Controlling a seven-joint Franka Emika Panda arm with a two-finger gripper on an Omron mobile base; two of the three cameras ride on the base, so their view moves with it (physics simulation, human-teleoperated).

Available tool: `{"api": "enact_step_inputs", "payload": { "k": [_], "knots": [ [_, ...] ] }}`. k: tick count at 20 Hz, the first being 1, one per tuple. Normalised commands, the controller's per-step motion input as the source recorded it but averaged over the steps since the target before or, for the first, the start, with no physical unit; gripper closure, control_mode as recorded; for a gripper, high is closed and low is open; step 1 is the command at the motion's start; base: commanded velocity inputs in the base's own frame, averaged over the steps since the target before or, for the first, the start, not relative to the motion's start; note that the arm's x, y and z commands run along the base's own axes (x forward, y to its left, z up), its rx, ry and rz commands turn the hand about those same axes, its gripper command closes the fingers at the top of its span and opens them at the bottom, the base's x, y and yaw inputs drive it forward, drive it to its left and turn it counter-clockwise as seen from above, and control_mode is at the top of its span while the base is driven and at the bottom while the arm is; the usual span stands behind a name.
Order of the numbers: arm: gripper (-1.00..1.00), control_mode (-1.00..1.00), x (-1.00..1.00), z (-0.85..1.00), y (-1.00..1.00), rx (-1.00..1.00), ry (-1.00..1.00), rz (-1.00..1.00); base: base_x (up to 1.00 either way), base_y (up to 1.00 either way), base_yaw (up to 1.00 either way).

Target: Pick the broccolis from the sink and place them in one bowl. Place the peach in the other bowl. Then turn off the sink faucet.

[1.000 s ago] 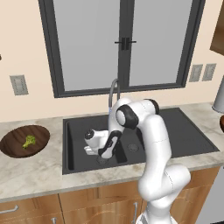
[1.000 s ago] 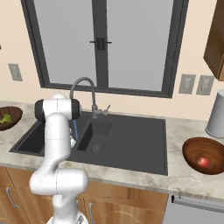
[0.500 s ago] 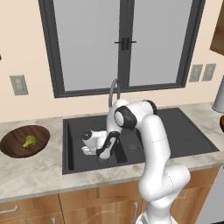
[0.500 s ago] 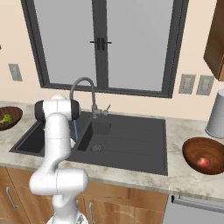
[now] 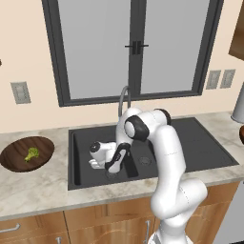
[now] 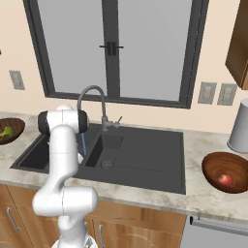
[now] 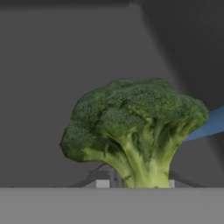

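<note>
Gripper (image 5: 94, 158) low in the left basin of the sink (image 5: 209, 150), hard against the second broccoli (image 7: 135, 127) on the basin floor; cannot tell whether clamped or slack. Best to close squarely on the stalk, then lift straight up past the basin wall. Leftward, bowl (image 5: 19, 159) on the counter, already holding one floret (image 5: 32, 153). Behind the arm, faucet (image 6: 94, 104) running, blue stream (image 6: 83, 143) close by. Far right, other bowl (image 6: 235, 167) with the peach (image 6: 224, 179).
</note>
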Motion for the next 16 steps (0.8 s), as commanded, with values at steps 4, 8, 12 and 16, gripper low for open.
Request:
{"api": "enact_step_inputs", "payload": {
  "k": [4, 8, 12, 16],
  "knots": [
    [1.0, -1.0, -0.13, 0.18, 0.0, 0.0, -0.07, 0.0, 0.0, 0.0, 0.0],
    [1.0, -1.0, -0.23, 0.35, 0.0, 0.0, -0.13, 0.0, 0.0, 0.0, 0.0],
    [1.0, -1.0, -0.19, 0.42, 0.0, 0.0, -0.11, 0.0, 0.0, 0.0, 0.0],
    [1.0, -1.0, -0.13, 0.5, 0.0, 0.0, -0.1, 0.0, 0.0, 0.0, 0.0]
  ]
}}
